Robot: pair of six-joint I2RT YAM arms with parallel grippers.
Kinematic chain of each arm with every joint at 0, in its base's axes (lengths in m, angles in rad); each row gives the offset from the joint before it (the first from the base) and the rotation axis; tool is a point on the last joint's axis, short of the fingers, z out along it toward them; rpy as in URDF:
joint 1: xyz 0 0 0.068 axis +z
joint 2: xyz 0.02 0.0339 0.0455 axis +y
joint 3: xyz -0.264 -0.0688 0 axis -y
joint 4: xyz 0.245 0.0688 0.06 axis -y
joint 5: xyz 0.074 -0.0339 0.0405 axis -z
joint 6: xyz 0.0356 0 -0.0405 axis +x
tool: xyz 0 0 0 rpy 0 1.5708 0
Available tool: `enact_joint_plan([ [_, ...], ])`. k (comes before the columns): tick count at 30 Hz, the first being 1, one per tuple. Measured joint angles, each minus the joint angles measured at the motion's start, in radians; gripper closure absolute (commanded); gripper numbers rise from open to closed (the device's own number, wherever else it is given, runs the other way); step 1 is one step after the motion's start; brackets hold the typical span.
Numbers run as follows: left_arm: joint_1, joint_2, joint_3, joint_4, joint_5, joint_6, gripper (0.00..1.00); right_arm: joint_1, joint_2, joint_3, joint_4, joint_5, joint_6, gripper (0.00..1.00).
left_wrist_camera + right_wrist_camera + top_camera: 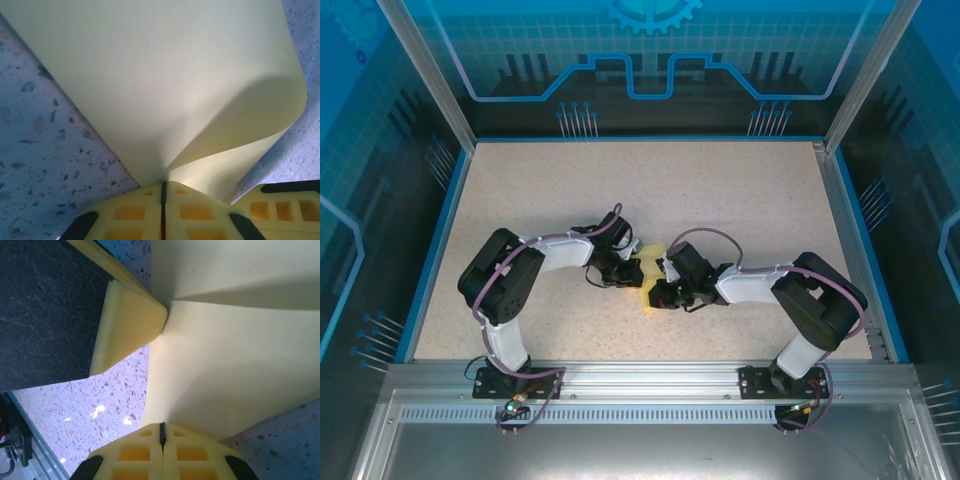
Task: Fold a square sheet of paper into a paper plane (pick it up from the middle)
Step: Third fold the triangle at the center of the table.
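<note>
Overhead view: bright, even light from above. The speckled beige tabletop [720,200] carries only soft, short shadows near centre. Left wrist view: a cool blue cast lies on the tabletop. The thin yellow square sheet of paper [150,75] is slightly soft in focus, with a gentle shadow under its curl at 4 o'clock. Right wrist view: glare spots on the tabletop at 7 o'clock, and a shadow band crosses the paper at 2 o'clock.

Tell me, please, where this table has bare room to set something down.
The far half of the table, from the back rim to the arms, is bare, as are the strips along both sides. The middle is crowded: the left tool and right tool both pinch the paper.
</note>
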Motion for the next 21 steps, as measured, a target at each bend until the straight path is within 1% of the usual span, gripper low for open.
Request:
enact_joint_plan([
  [13,-0.002,0.006,0.011,-0.013,-0.004,0.019,0.92,0.021,0.0,0.012,-0.047,-0.001,-0.016,1.0],
  [21,-0.002,0.007,0.012,-0.014,-0.004,0.019,0.92,0.033,-0.029,0.023,-0.066,0.001,-0.014,1.0],
])
